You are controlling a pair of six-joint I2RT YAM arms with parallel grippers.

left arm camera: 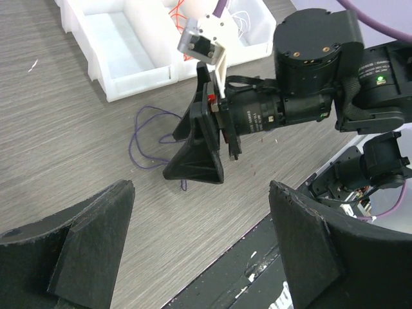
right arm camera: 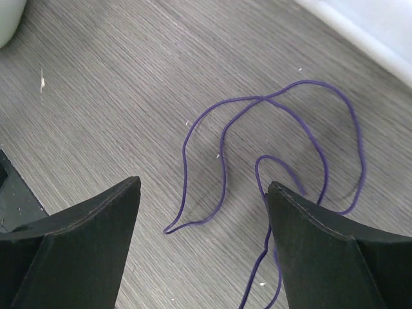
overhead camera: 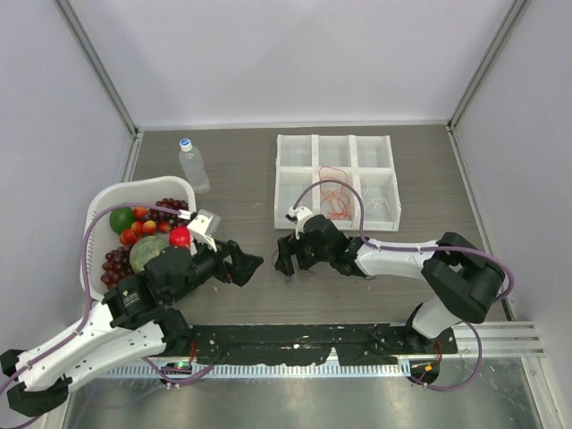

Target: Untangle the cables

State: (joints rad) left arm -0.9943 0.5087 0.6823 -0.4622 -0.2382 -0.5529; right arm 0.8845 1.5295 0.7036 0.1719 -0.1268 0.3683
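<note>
A dark purple cable (right arm camera: pixel 222 161) lies in loose loops on the grey wood table, in front of the white tray (overhead camera: pixel 279 192). It also shows in the left wrist view (left arm camera: pixel 145 138). My right gripper (right arm camera: pixel 203 212) is open and low over it, jaws either side of the loops, with the right finger (right arm camera: pixel 322 251) against one strand. An orange-red cable (overhead camera: pixel 335 204) and a white cable (overhead camera: pixel 380 206) lie in tray compartments. My left gripper (left arm camera: pixel 203 251) is open and empty, a little left of the right gripper (overhead camera: pixel 288 259), over bare table.
A white basket (overhead camera: pixel 98 214) of fruit stands at the left, close behind my left arm. A water bottle (overhead camera: pixel 192 165) stands at the back left. A black strip (overhead camera: pixel 295 344) runs along the table's near edge. Grey walls enclose three sides.
</note>
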